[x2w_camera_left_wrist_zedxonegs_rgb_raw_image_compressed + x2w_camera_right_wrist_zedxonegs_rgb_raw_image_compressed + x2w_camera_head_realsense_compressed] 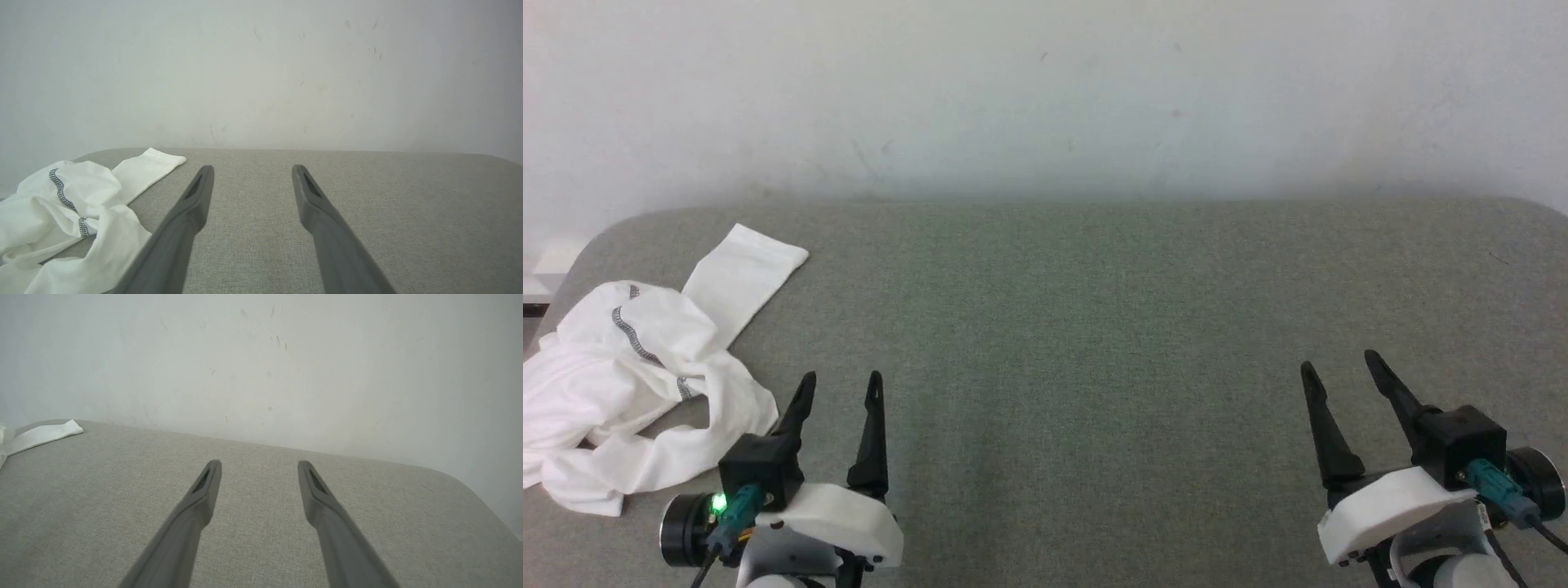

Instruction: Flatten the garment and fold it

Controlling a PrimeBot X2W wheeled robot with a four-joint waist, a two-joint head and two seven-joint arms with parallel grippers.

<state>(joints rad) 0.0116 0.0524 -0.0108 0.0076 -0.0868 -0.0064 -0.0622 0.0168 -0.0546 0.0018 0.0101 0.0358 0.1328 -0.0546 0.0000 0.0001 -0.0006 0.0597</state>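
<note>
Grey cloth covers the table (1054, 327) below a pale wall (1045, 98). Jaws apart and empty, the left gripper (841, 377) and right gripper (1339, 362) hover well apart. Just beside the left one, the shirt (629, 367) lies crumpled at the table's left edge, one sleeve (747, 269) reaching toward the wall.

Right end effector (259, 465), jaws apart, above grey surface (388, 514).

Your white thin-fabric shirt (605, 367) lies on the grey cloth-covered bench (1094, 327), left of the left hand (842, 377) (right hand (1338, 360) well apart).
</note>
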